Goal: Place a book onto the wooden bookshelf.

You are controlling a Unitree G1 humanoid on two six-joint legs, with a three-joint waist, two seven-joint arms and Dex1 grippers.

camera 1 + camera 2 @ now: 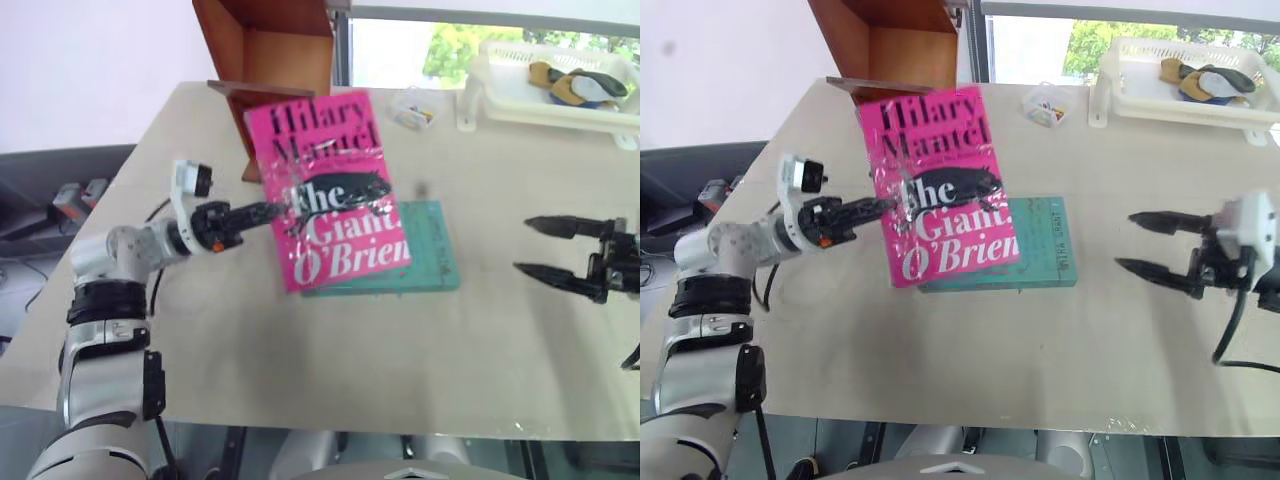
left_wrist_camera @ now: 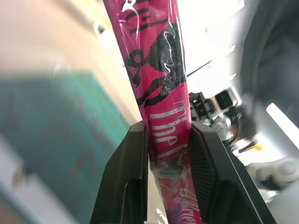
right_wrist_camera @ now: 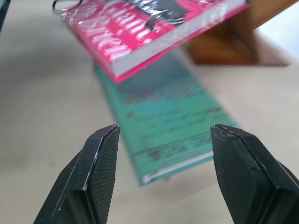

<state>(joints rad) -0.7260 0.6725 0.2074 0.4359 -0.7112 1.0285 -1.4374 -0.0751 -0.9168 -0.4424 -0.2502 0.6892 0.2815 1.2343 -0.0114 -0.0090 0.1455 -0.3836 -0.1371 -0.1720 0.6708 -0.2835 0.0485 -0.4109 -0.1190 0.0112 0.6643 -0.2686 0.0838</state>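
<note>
Nearest to the robot, the left gripper point(image 1: 268, 210) pinches the pink book point(image 1: 328, 185) by one long edge, with a black finger point(image 2: 122, 179) pressed flat on each cover. The book is up in the air, tipped so its front cover shows, and it hangs partly over the teal book point(image 1: 420, 252), which lies flat on the table point(image 1: 300, 370).

The right gripper point(image 1: 1138, 242) floats on the other side of the teal book, well apart from it. Its two fingers are spread wide and it holds nothing.

The pink book looks stiff, like a hardcover, so it should not bend. It has a shiny plastic wrap, and that could make it slippery. It is held only at one edge, so I think its weight pulls it down on the free side and it may swing or slip. A grip nearer the middle of that edge looks safest.

Past the teal book, at the back of the table, stands the bookshelf point(image 1: 275, 45). The pink book's top edge is close to it. Farther along that back edge sits a white tray point(image 1: 545, 100).
</note>
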